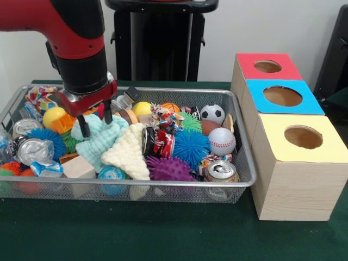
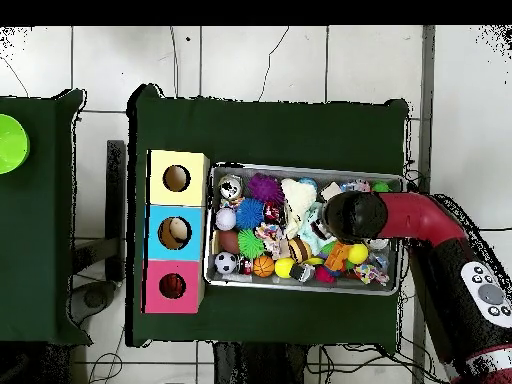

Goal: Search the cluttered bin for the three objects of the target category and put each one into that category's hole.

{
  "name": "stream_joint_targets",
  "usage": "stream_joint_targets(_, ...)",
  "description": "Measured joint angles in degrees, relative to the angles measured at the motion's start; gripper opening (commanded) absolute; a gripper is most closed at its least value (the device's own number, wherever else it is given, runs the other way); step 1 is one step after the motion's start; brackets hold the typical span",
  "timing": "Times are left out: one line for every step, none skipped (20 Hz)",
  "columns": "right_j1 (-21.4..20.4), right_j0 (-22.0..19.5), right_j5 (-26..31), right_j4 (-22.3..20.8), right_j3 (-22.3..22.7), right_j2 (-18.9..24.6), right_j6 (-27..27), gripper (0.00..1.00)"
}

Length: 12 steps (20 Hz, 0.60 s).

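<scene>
- The wire bin (image 1: pixel 242 182) sits on the green tabletop (image 1: pixel 136 234), packed full with balls, cans and cloths.
- No striped tiger or fluffy yellow plush can be picked out for sure in the heap; only a patterned soft bundle (image 1: pixel 165 117) shows near the middle.
- The gripper (image 1: pixel 95 124) hangs over the bin's left part in the front view, fingers spread and empty, tips just above a mint knitted cloth (image 1: pixel 98 138).
- A cream knitted cloth (image 1: pixel 129 152) lies just beside it, touching the mint one.
- A soccer ball (image 1: pixel 212 113) and a baseball (image 1: pixel 222 141) rest near the bin's right end.
- A can (image 1: pixel 221 172) lies in the front right corner.
- Beside the bin stand three boxes; the red-topped box (image 1: pixel 247 66) is farthest back, its round hole (image 1: pixel 267 66) open and dark.
- From overhead, the red arm (image 2: pixel 420 218) reaches in over the bin's right end.
</scene>
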Motion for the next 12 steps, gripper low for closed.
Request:
stream_joint_targets(0.3, -0.2, 0.0, 0.0, 0.1, 0.4, 0.0, 1.00)
stream_joint_targets(0.5, -0.3, 0.0, 0.0, 0.1, 0.6, 0.0, 1.00)
stream_joint_targets(0.7, -0.5, 0.0, 0.0, 0.2, 1.0, 0.0, 1.00)
stream_joint_targets(1.1, -0.7, 0.0, 0.0, 0.3, 1.6, 0.0, 1.00)
stream_joint_targets(1.3, -0.8, 0.0, 0.0, 0.4, 1.8, 0.0, 1.00)
stream_joint_targets(1.5, -0.9, 0.0, 0.0, 0.4, 2.0, 0.0, 1.00)
stream_joint_targets(1.6, -0.9, 0.0, 0.0, 0.5, 2.1, 0.0, 1.00)
stream_joint_targets(1.7, -0.9, 0.0, 0.0, 0.5, 2.2, 0.0, 1.00)
stream_joint_targets(1.8, -0.9, 0.0, 0.0, 0.6, 2.3, 0.0, 1.00)
stream_joint_targets(2.0, -0.9, 0.0, 0.0, 0.7, 2.4, 0.0, 1.00)
stream_joint_targets(2.2, -0.9, 0.0, 0.0, 1.0, 2.5, 0.0, 1.00)
stream_joint_targets(2.3, -0.9, 0.0, 0.0, 1.1, 2.6, 0.0, 1.00)
